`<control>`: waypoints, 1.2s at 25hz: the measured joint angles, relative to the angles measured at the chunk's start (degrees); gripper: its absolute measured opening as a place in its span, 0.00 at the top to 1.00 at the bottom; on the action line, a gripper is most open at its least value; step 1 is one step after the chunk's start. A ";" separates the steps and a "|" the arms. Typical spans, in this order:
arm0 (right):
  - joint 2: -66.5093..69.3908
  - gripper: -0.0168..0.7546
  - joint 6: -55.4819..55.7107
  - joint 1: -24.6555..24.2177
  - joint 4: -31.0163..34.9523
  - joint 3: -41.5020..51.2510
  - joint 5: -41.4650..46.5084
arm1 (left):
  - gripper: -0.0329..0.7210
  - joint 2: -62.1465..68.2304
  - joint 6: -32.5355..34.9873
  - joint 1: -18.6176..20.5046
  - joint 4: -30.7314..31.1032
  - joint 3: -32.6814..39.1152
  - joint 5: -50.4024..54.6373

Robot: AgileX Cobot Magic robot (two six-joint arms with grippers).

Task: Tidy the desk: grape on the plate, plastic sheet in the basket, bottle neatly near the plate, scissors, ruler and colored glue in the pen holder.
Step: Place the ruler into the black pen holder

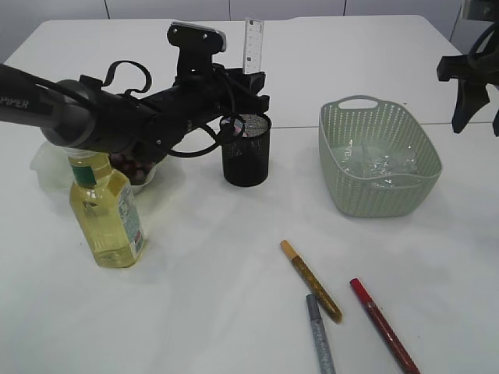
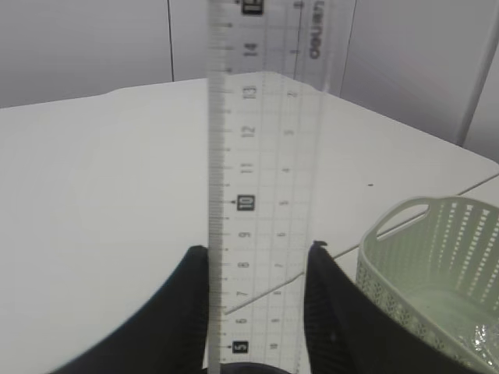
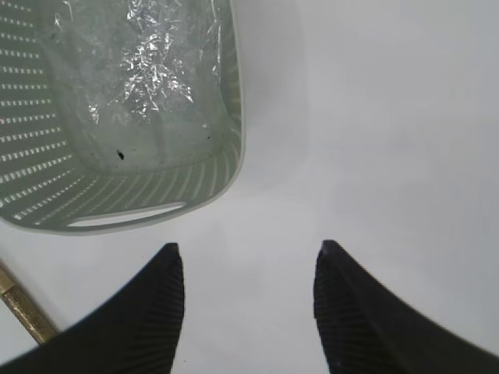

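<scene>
The clear ruler (image 2: 265,156) stands upright between my left gripper's (image 2: 260,249) fingers, which press on its two edges. Its lower end is inside the black mesh pen holder (image 1: 246,152). In the exterior view the ruler (image 1: 253,43) rises above my left gripper (image 1: 251,82). A dark loop at the holder's rim may be the scissors' handle (image 1: 228,125). The yellow bottle (image 1: 106,212) stands front left. Behind it, grapes (image 1: 134,167) lie on the plate (image 1: 47,167), partly hidden by the arm. Crumpled plastic sheet (image 3: 148,58) lies in the green basket (image 1: 378,195). My right gripper (image 3: 248,249) hovers open and empty beside the basket.
Three glue pens lie on the table at the front: gold (image 1: 312,282), silver (image 1: 320,343) and red (image 1: 383,325). My left arm (image 1: 93,117) stretches from the left across the plate to the holder. My right gripper (image 1: 475,101) hangs at the far right edge.
</scene>
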 joint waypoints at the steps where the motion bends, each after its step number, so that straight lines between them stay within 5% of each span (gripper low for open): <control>1: 0.00 0.46 0.00 0.00 0.00 0.00 0.00 | 0.62 0.00 0.00 0.00 0.00 0.00 0.00; 30: 0.00 0.46 0.00 0.00 -0.02 0.00 0.00 | 0.57 0.00 0.00 0.00 0.00 -0.35 -0.10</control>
